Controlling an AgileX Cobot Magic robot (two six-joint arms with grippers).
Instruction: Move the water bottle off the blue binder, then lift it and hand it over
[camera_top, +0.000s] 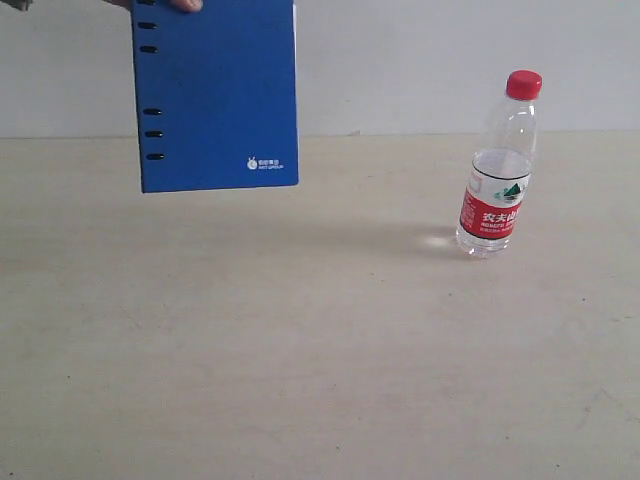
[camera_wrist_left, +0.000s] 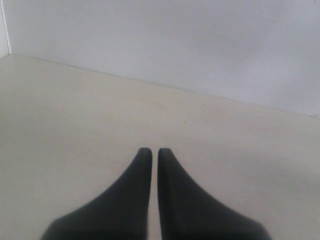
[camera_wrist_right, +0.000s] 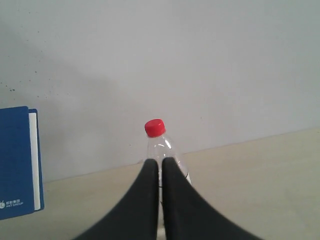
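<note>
Right end effector (camera_wrist_right: 160, 165): pinched almost shut, holding nothing, lined up with the water bottle (camera_wrist_right: 170, 150) ahead. Left end effector (camera_wrist_left: 151, 151): pinched almost shut too, empty, over bare tabletop (camera_wrist_left: 75, 115). Water bottle standing straight up on the tabletop, on the right side, not on the blue binder (camera_top: 220, 95). Binder up in the air, well apart from the bottle, held at its top by a hand (camera_top: 185, 5). Probably best for a good grab: open wide first, come in around the label, squeeze softly, keep the bottle upright to stop tipping.
</note>
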